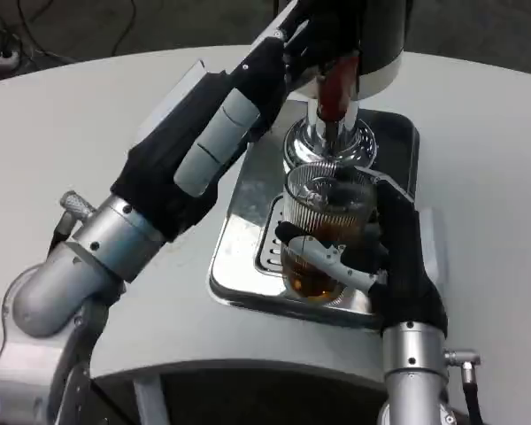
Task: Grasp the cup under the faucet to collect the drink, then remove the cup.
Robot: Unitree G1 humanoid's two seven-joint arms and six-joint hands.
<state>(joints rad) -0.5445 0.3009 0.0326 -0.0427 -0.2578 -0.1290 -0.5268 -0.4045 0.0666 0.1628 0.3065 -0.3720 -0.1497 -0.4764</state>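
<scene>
A clear ribbed glass cup (329,199) is held above the steel drip tray (239,239), right below the chrome faucet (329,140). Brown drink (311,282) fills its lower part. My right hand (372,252) grips the cup from the right, fingers wrapped across its front. My left hand (288,49) reaches up to the dispenser's red tap handle (334,88) and touches it; how its fingers lie there is partly hidden by the arm.
The dispenser body (380,44) rises at the back of the tray. The white round table (88,115) spreads out to the left and right. Cables and a power strip (2,57) lie on the floor beyond the far-left edge.
</scene>
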